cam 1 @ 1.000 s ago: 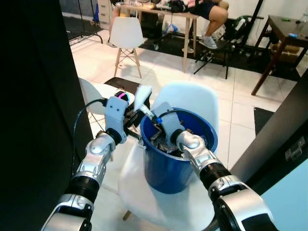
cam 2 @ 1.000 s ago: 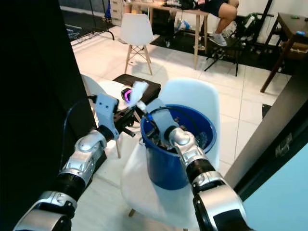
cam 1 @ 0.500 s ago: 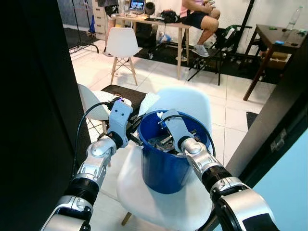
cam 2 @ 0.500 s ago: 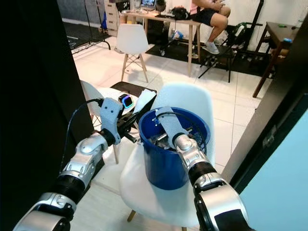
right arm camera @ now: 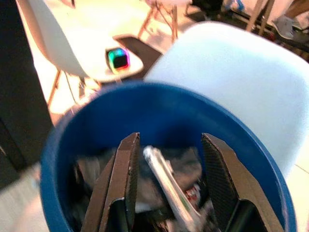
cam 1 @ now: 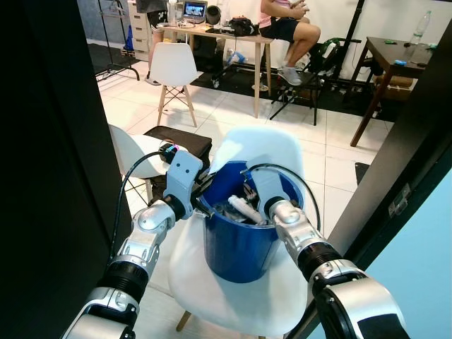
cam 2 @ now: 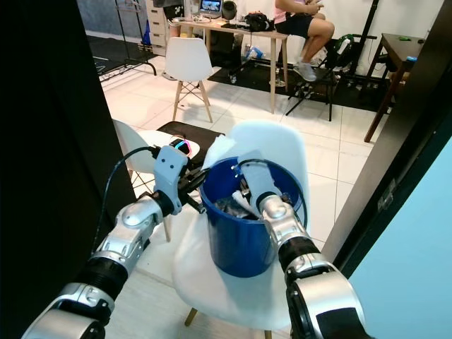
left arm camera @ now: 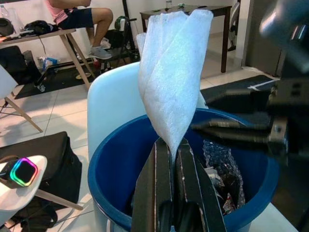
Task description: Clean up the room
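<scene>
A blue bucket (cam 1: pixel 236 248) holding dark crumpled trash stands on a white chair (cam 1: pixel 265 145). At the bucket's left rim my left gripper (left arm camera: pixel 171 145) is shut on a folded white foam sheet (left arm camera: pixel 174 63), which stands upright above the rim. Over the trash inside the bucket my right gripper (right arm camera: pixel 169 145) is open. A white tube-like piece (right arm camera: pixel 169 181) lies between and below its fingers, untouched as far as I can see. The same white piece (cam 1: pixel 244 208) lies on top of the trash in the left eye view.
A low white seat with a glowing cube gadget (cam 1: pixel 169 148) stands left of the bucket, a black bag (cam 1: pixel 180 136) behind it. Farther off are a white chair (cam 1: pixel 173 67), a wooden table with a seated person (cam 1: pixel 289 21), and dark panels on both sides.
The view has shifted. My left gripper has brought the foam sheet closer to the bucket's rim. My right gripper has moved sideways over the bucket.
</scene>
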